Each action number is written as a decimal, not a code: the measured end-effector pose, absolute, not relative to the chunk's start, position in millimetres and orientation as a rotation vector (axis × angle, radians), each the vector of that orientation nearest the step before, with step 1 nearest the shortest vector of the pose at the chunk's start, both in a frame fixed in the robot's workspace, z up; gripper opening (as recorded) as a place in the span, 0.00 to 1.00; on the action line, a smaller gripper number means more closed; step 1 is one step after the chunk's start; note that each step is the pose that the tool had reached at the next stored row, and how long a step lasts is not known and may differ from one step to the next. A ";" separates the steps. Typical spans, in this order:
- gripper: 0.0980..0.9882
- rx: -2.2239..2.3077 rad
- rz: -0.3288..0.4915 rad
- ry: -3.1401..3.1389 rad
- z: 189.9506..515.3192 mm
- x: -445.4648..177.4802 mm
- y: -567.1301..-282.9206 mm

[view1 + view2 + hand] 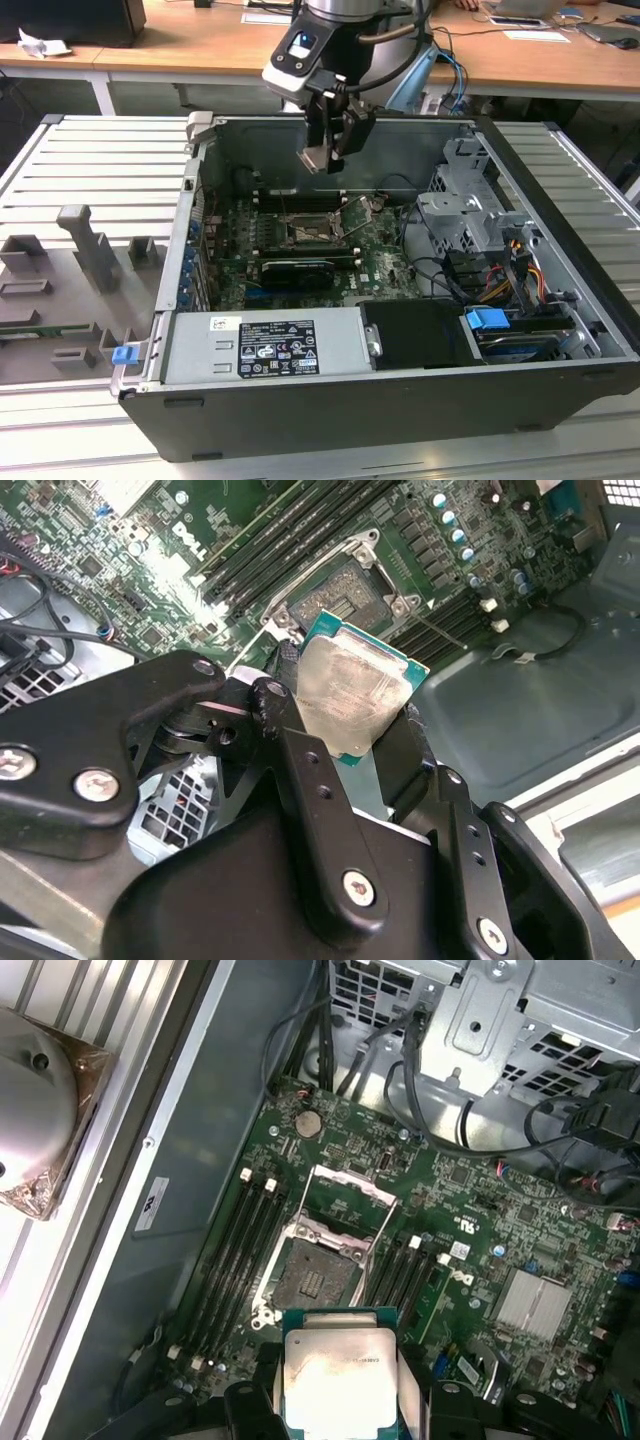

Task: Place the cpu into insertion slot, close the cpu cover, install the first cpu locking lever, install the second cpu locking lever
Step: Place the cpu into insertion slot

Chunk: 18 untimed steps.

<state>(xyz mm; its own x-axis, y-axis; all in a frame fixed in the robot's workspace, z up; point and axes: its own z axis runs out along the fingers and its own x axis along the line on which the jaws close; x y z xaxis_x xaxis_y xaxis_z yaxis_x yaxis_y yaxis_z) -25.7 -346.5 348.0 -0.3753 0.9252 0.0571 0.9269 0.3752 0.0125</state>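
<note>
Status: 0 of 4 steps done, by my reckoning. My black metal claw (348, 712) is pinching the cpu (340, 1370), a small flat square chip with a dull, smudgy silver-grey lid and a teal-green rim, by 2 opposite edges. It hangs in the air above the green circuit board (480, 1210), not touching it. The insertion slot (315, 1280), a square black socket with a metal rim, sits bare mid-board between the long black memory slots (235, 1250). The cpu cover (355, 1183), a thin silver metal frame, stands flipped open. Seating the chip, the cover and the 2 levers are all left.
</note>
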 end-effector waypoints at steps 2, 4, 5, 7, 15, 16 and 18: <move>0.50 -1.732 -0.064 -2.570 347.6 -25.7 -346.5; 0.50 -1.731 -0.062 -2.568 346.9 -25.7 -346.5; 0.50 -1.730 -0.061 -2.567 346.7 -25.7 -346.5; 0.50 -1.729 -0.059 -2.566 346.2 -25.7 -346.5; 0.50 -1.727 -0.055 -2.563 338.4 -25.7 -346.4; 0.50 -1.730 -0.053 -2.562 336.5 -25.7 -346.4; 0.50 -1.749 -0.053 -2.549 335.6 -25.7 -346.4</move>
